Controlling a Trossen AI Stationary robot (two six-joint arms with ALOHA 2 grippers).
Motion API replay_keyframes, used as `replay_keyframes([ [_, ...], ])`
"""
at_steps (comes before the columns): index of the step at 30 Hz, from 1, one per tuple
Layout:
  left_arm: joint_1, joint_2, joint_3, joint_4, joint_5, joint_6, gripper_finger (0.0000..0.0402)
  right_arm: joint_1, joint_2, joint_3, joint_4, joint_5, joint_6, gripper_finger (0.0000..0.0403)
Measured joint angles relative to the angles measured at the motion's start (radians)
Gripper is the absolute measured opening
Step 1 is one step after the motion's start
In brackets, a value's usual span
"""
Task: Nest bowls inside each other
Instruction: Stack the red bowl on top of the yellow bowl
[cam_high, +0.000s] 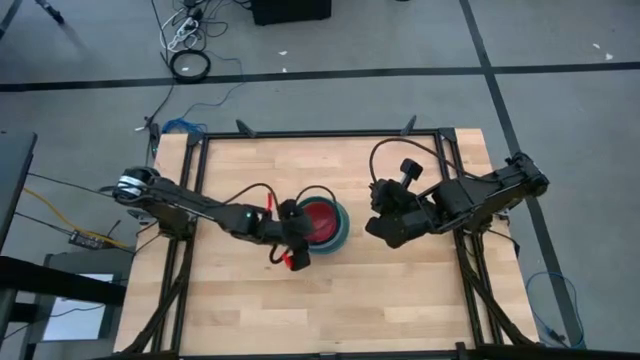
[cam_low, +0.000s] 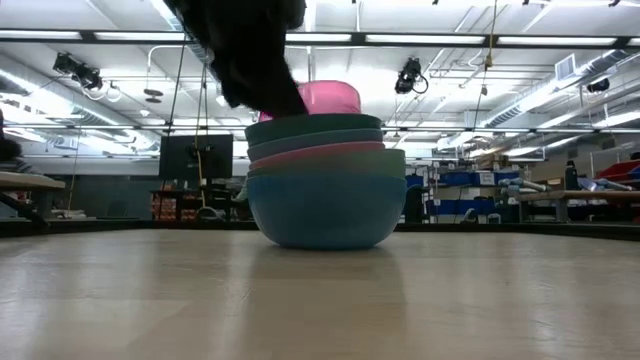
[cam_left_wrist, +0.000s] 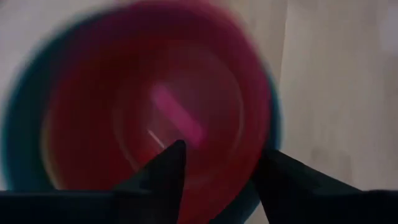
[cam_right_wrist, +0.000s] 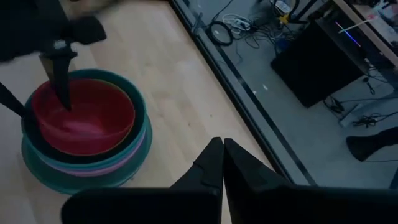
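Note:
Several bowls sit nested in one stack (cam_low: 325, 190) at the table's middle, with a blue bowl at the bottom and teal and pink rims above it. The red bowl (cam_high: 322, 220) is the top one (cam_right_wrist: 84, 115) and stands higher than the others (cam_low: 330, 97). My left gripper (cam_high: 303, 232) is at the stack's left side, open, slanting down, with the red bowl's wall between its fingers (cam_left_wrist: 224, 155). My right gripper (cam_high: 380, 228) hangs shut (cam_right_wrist: 222, 144) above the table to the right of the stack, holding nothing. My left gripper has one finger (cam_right_wrist: 62, 87) inside the red bowl and the other (cam_right_wrist: 13, 102) outside its left wall (cam_left_wrist: 217, 186), coming from the table's left and slanting down. Whether either finger touches the wall, I cannot tell.
Bare wooden tabletop (cam_high: 400, 300) lies all around the stack. The table's dark frame rail (cam_right_wrist: 236, 87) runs along its far edge, with cables and a black box on the floor beyond.

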Motion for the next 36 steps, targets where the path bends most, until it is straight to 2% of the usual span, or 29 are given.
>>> replay_keyframes([
  [11,0.000,0.034,0.017,-0.034,0.017,0.014,0.0082,0.000,0.001,0.000,0.005,0.000,0.000,0.0000],
  [19,-0.001,0.034,0.135,-0.236,0.009,0.039,0.0078,0.000,0.001,0.000,0.005,0.000,0.000,0.0000],
  [24,-0.002,0.034,0.151,-0.308,0.010,0.042,0.0078,0.000,0.001,0.000,0.004,-0.001,0.000,0.0000],
  [36,-0.002,0.034,0.174,-0.366,0.086,0.061,0.0078,0.000,0.001,0.000,0.005,0.008,0.000,0.0000],
])
